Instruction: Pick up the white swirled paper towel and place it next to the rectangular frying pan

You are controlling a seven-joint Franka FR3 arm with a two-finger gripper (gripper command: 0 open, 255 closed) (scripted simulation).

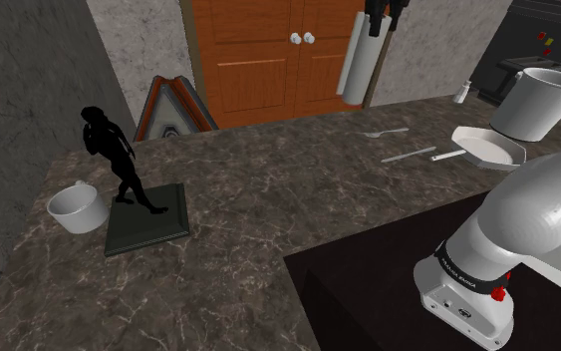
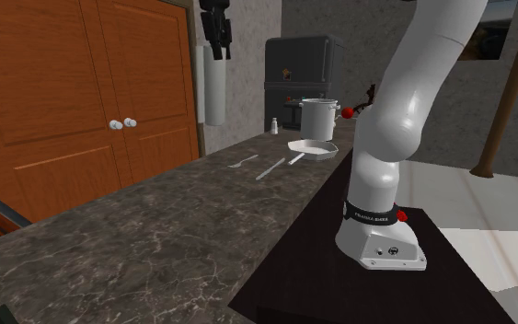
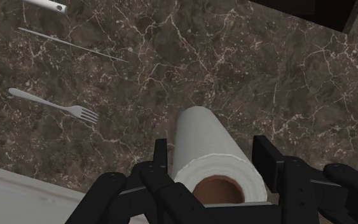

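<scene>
A white paper towel roll (image 1: 356,55) hangs upright high above the dark marble counter (image 1: 268,189), and my black gripper (image 1: 383,15) is shut on its top end. In the second exterior view the roll (image 2: 212,87) hangs below the gripper (image 2: 215,23), in front of the wall beside the wooden doors. From the wrist, the roll (image 3: 212,149) sits clasped between the fingers (image 3: 160,158) of the gripper (image 3: 214,167), its brown core facing the camera. The white angular frying pan (image 1: 489,148) lies on the counter to the shoulder view's right, also seen as the pan (image 2: 312,147) by the pot.
A big white pot (image 1: 537,103) stands behind the pan. A fork (image 1: 383,132) and a long flat utensil (image 1: 410,155) lie between the roll and the pan. A black figurine (image 1: 119,165) on a dark base and a small white pot (image 1: 77,207) stand at the left. The black stand (image 1: 388,289) is in front.
</scene>
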